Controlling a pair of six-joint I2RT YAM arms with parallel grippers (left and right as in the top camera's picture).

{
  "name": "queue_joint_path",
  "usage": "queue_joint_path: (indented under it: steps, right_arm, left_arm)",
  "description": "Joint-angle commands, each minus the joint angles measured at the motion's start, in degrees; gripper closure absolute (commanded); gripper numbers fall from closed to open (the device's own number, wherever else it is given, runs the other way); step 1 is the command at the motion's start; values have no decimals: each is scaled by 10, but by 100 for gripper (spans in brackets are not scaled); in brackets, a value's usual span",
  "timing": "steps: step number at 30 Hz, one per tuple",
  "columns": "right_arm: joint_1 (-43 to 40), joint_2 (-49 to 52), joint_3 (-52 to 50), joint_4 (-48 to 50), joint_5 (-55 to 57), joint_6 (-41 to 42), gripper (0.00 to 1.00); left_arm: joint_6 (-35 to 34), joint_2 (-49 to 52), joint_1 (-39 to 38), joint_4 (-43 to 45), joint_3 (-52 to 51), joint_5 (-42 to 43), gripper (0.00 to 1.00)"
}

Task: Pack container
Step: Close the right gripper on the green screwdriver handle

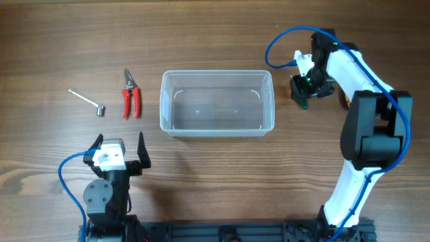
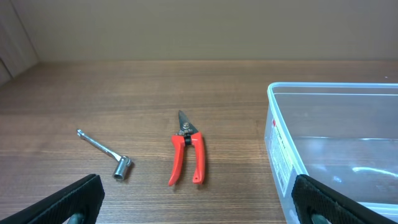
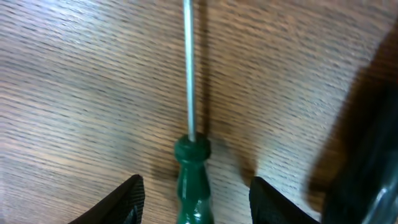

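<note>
The clear plastic container [image 1: 164, 101] stands empty in the middle of the table; its left end shows in the left wrist view [image 2: 280, 124]. Red-handled pruners [image 1: 131, 97] [image 2: 186, 155] and a metal socket wrench [image 1: 87, 101] [image 2: 102, 149] lie to its left. My left gripper [image 1: 119, 144] [image 2: 199, 208] is open and empty, in front of these tools. A green-handled screwdriver [image 3: 193, 180] [image 1: 304, 104] lies on the table right of the container. My right gripper [image 1: 306, 91] [image 3: 196, 199] is open, with one finger on each side of the handle, not touching it.
Blue cables loop from both arms; one [image 1: 279, 47] arcs above the container's right end. The right arm's body [image 1: 369, 128] stands at the right side of the table. The table is bare wood [image 1: 222, 175].
</note>
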Motion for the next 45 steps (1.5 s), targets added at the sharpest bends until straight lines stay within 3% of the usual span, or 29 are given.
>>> queue_joint_path:
  steps: [1,18,37,42,45]
  right_arm:
    - [12,10,8,5,8,-7,46]
    - [12,10,8,-11,34,-7,51]
    - [12,10,8,-21,34,-7,85]
    - [12,10,8,-23,34,-8,85]
    - [12,10,8,-25,34,-7,96]
  left_arm:
    - [13,-5,3,2,-2,7,0]
    - [13,-5,3,2,-2,7,0]
    - [13,-5,3,2,-2,7,0]
    - [13,-5,3,2,-2,7,0]
    - [13,-5,3,2,-2,7,0]
